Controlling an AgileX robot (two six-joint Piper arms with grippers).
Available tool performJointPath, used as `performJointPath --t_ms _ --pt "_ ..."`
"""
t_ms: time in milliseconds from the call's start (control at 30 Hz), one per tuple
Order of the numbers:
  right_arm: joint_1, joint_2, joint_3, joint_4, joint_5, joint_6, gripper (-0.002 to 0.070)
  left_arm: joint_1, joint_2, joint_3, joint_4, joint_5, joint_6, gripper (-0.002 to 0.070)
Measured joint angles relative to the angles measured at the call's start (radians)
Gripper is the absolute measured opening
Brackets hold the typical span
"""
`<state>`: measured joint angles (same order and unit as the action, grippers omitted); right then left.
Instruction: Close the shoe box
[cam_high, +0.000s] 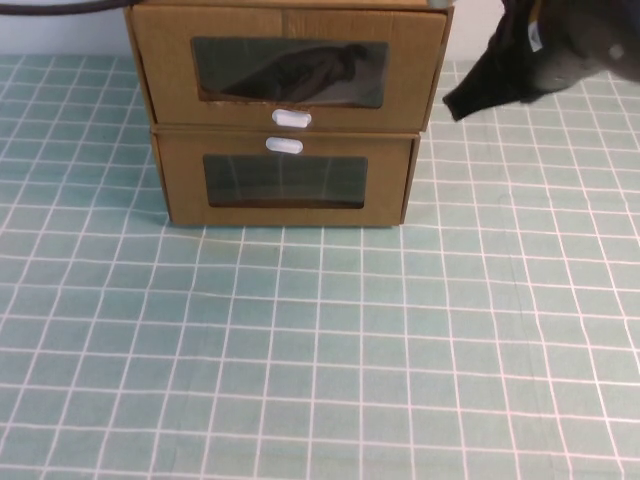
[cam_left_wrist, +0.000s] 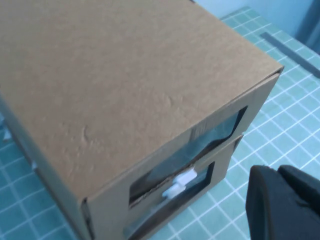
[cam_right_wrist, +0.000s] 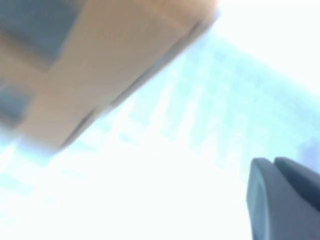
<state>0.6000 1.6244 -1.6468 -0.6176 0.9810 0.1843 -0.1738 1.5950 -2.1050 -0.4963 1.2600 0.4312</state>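
Here, in the high view, 2 cardboard boxes stand stacked at the far middle of the green checked tablecloth (cam_high: 320, 350). The shoe box (cam_high: 290, 70) is the upper 1, its clear window (cam_high: 288, 72) showing something dark inside and its small white pull tab (cam_high: 291, 119) sitting just below that window. Its front stands a little forward of the lower box (cam_high: 285, 180), whose own white tab (cam_high: 284, 146) lies above its window. The right gripper (cam_high: 462, 101) hangs dark and blurred at the upper right, its tip just beside the shoe box's right front corner but apart from it; whether its fingers are parted cannot be told. The left gripper does not show in this view. In the left wrist view, the shoe box's broad plain top (cam_left_wrist: 125, 85) fills most of the picture, seen from above its left side, with both white tabs close together on the fronts; a dark part of the left gripper (cam_left_wrist: 282, 202) shows at the corner, clear of the box, holding nothing visible, its opening not discernible. In the right wrist view, washed out, a brown box edge (cam_right_wrist: 100, 75) looms near, and 2 dark fingertips show close together.
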Motion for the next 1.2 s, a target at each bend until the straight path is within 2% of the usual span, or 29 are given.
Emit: performJointPath --t_ms 100,200,333,467,667,933,1033,1200 --pt "-0.045 -0.028 0.002 0.214 0.005 -0.088 -0.0014 0.000 -0.073 0.060 0.045 0.004 -0.018 -0.0005" --pt "-0.074 -0.080 0.028 0.331 -0.045 -0.113 -0.0014 0.000 -0.159 0.159 0.093 0.004 -0.024 -0.0005" --pt "-0.090 -0.192 0.075 0.395 -0.133 -0.117 -0.0014 0.000 -0.293 0.320 0.164 -0.025 -0.038 -0.0005" --pt "-0.090 -0.323 0.144 0.404 -0.188 -0.114 -0.0014 0.000 -0.473 0.544 0.216 -0.141 -0.047 -0.0005" --pt "-0.090 -0.557 0.362 0.365 -0.298 -0.006 -0.0014 0.000 -0.752 0.905 0.232 -0.341 -0.051 -0.0005" --pt "-0.090 -0.921 0.768 0.180 -0.419 0.310 -0.0014 0.000 -1.075 1.369 0.254 -0.590 -0.150 -0.0005" --pt "-0.090 -1.059 0.936 0.117 -0.437 0.426 -0.0014 0.000 -1.146 1.487 0.254 -0.669 -0.201 -0.0005" --pt "-0.090 -1.272 1.162 0.032 -0.462 0.494 -0.0014 0.000 -1.185 1.616 0.254 -0.778 -0.259 -0.0005"
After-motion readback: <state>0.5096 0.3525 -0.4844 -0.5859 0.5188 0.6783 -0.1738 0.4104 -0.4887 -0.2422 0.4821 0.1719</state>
